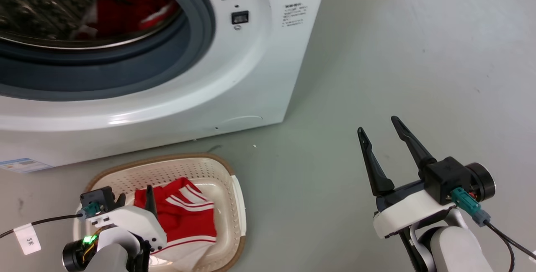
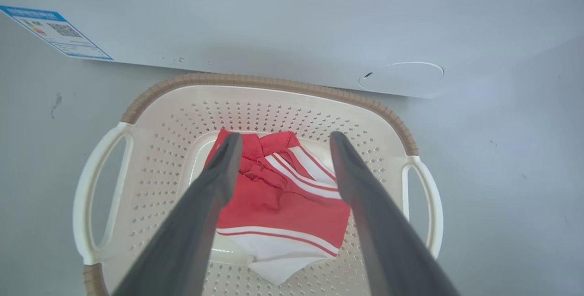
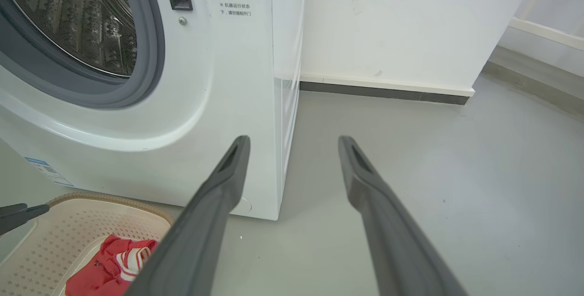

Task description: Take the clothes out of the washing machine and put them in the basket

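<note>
The white washing machine [image 1: 234,75] fills the upper left, its porthole open. More red clothes [image 1: 125,8] lie inside the steel drum. Below it on the floor stands the cream basket [image 1: 167,161] with a brown rim. One red garment with white stripes [image 1: 184,217] lies in the basket's bottom. My left gripper [image 1: 136,198] hovers over the basket, open and empty. In the left wrist view, the left gripper [image 2: 285,137] has its fingers apart above the garment [image 2: 278,205]. My right gripper [image 1: 378,125] is open over bare floor to the right of the machine.
Grey floor [image 1: 418,54] stretches to the right of the machine. The right wrist view shows a white wall with dark skirting [image 3: 383,91] behind it. A blue-edged label [image 1: 23,165] is stuck low on the machine's front. A tagged cable [image 1: 29,238] trails from my left wrist.
</note>
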You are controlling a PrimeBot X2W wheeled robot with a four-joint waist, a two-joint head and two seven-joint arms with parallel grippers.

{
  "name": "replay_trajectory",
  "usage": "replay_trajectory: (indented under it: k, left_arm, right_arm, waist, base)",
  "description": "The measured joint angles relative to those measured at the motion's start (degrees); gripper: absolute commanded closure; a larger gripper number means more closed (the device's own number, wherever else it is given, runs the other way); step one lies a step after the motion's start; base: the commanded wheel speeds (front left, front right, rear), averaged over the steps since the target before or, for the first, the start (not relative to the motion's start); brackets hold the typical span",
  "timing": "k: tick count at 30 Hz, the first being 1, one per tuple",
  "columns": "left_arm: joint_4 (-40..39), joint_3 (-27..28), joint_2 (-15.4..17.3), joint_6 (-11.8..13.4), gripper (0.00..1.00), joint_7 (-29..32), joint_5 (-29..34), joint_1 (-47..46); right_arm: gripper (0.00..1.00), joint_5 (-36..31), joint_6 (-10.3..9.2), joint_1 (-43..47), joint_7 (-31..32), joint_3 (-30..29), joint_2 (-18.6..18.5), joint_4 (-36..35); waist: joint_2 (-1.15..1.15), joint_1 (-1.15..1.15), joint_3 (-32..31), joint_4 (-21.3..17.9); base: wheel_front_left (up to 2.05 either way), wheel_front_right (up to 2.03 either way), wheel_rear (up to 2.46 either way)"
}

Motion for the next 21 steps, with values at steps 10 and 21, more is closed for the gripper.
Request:
replay_trajectory:
  k: [10,21]
  left_arm:
    - [-17.28,2.44,-2.93,0.63,0.0,-0.01,5.84,4.73]
    - [-34.12,4.21,-4.19,0.52,0.0,-0.01,11.11,6.66]
  right_arm:
    - [0.0,-0.65,0.0,3.1,2.36,-1.56,0.0,-1.77]
    - [0.0,-1.13,0.0,4.66,3.85,-1.25,0.01,-2.98]
  waist:
    - [0.0,0.0,-6.38,4.94]
    - [0.0,0.0,-9.83,7.54]
  base:
    - [0.0,0.0,0.0]
    - [0.0,0.0,0.0]
